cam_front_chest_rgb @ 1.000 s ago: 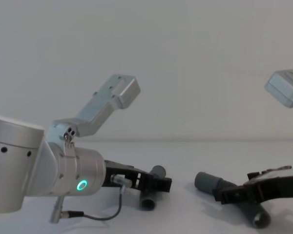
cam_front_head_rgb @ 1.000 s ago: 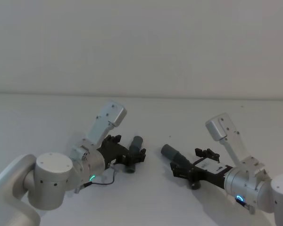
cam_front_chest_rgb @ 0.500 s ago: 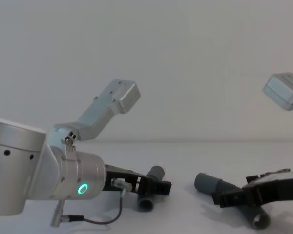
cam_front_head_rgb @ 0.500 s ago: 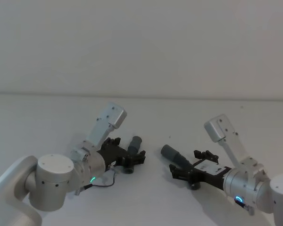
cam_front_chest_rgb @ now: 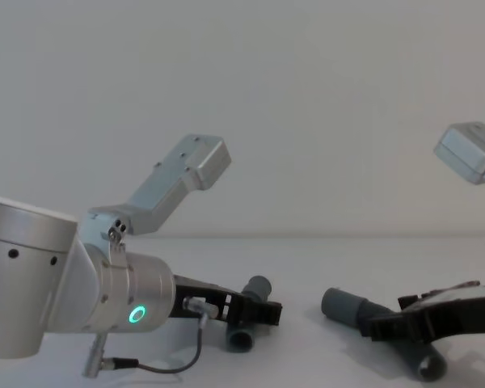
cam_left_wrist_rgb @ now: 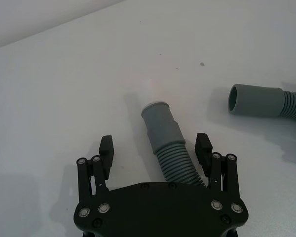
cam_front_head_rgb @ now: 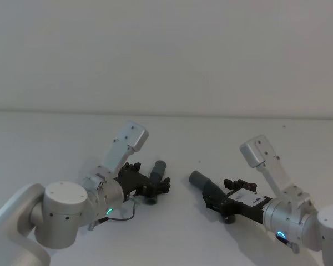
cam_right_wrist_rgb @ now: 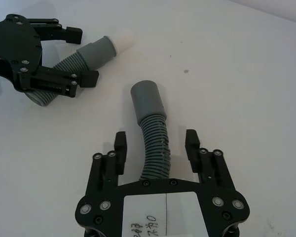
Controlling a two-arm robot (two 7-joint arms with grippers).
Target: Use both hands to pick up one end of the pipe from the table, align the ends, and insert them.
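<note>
Left wrist view is showing the left gripper (cam_left_wrist_rgb: 154,144) spread open astride the short pipe piece (cam_left_wrist_rgb: 173,154) on the table (cam_left_wrist_rgb: 64,74), the right gripper (cam_right_wrist_rgb: 156,138) likewise released around the longer piece (cam_right_wrist_rgb: 154,140) at its three o'clock, both light, bendy, probably gripping best just behind their stiff cuffs (cam_left_wrist_rgb: 159,118).

— Where does the head camera look from?
— From high up, forward and down onto the desk (cam_front_head_rgb: 172,233). The left arm (cam_front_head_rgb: 61,213) and right arm (cam_front_head_rgb: 299,219) sit at its lower corners.
— And the chest one?
— Lower, level across the same desk, with the left arm large and near.
— The wrists?
— Each looks closely along its own pincer. The right wrist view, past the right pincer (cam_right_wrist_rgb: 156,137), also takes in the left pincer (cam_right_wrist_rgb: 83,55) farther off.
</note>
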